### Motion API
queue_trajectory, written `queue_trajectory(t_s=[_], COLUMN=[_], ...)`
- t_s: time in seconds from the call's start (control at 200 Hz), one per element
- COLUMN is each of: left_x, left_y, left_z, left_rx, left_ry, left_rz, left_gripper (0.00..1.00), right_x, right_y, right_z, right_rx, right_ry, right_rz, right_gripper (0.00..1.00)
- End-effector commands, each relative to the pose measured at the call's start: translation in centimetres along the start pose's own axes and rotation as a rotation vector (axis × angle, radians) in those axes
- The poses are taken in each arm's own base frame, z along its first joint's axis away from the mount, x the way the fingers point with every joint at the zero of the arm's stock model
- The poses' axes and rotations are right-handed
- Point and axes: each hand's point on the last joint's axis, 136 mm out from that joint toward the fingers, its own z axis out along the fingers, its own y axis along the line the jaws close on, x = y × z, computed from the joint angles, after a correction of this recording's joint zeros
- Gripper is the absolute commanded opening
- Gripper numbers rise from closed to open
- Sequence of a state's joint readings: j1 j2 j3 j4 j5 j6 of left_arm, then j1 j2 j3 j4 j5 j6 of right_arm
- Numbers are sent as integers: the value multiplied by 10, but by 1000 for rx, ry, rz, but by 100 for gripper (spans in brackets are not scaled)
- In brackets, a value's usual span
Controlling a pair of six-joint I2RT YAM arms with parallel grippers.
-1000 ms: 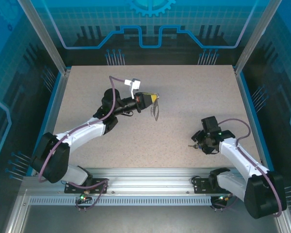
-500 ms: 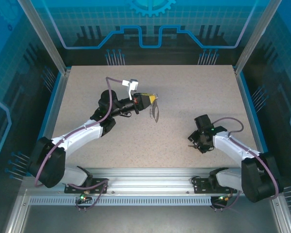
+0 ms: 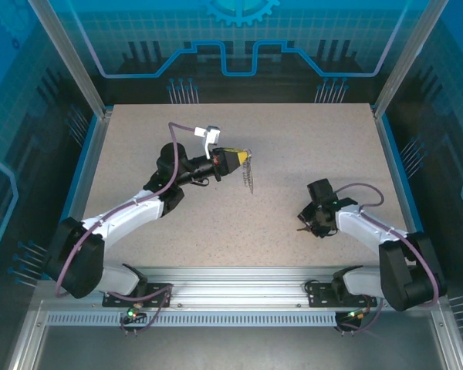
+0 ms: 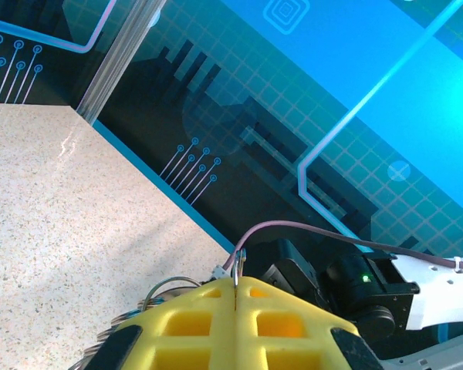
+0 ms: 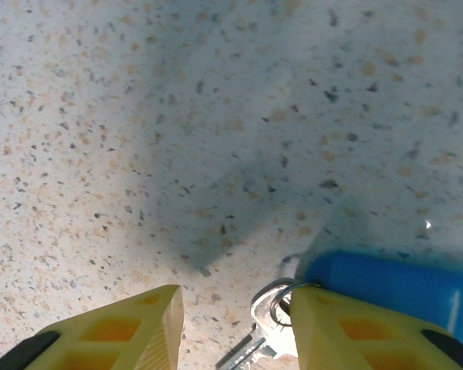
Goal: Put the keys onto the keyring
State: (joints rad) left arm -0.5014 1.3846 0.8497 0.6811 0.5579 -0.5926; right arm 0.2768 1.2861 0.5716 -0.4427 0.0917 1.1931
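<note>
Beige speckled table (image 5: 139, 116), yellow fingers (image 5: 131, 327), key (image 5: 386, 281) silver metal with bright blue tag, keyring (image 3: 248, 177) seemingly greyish.

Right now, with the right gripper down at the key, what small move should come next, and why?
Probably close the right gripper on the key: its jaws stand apart low over the table, with the key's metal end between them and its blue tag beside one finger. The left gripper already holds the keyring.
</note>
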Motion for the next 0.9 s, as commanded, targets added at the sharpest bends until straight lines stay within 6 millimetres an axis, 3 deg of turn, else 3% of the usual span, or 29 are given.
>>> queue_trajectory(t_s=[0.0, 0.14, 0.43, 0.585, 0.8, 0.895], left_x=[-2, -1, -1, 0, 2, 3], left_y=[-14, -15, -17, -18, -17, -17], left_z=[0, 1, 2, 4, 8, 10], left_rx=[40, 41, 46, 49, 48, 51], left_ry=[0, 2, 4, 8, 15, 19], left_rz=[44, 46, 51, 54, 51, 49], left_gripper=[0, 0, 0, 0, 0, 0], right_x=[1, 4, 8, 8, 9, 8], right_y=[23, 27, 33, 39, 68, 71], right_z=[1, 5, 3, -3, -18, -23], right_rx=[-51, -42, -75, -110, -224, -215], right_ry=[16, 26, 32, 26, 12, 6], right_rz=[-35, -56, -102, -144, -259, -288], right_gripper=[39, 33, 0, 0, 0, 0])
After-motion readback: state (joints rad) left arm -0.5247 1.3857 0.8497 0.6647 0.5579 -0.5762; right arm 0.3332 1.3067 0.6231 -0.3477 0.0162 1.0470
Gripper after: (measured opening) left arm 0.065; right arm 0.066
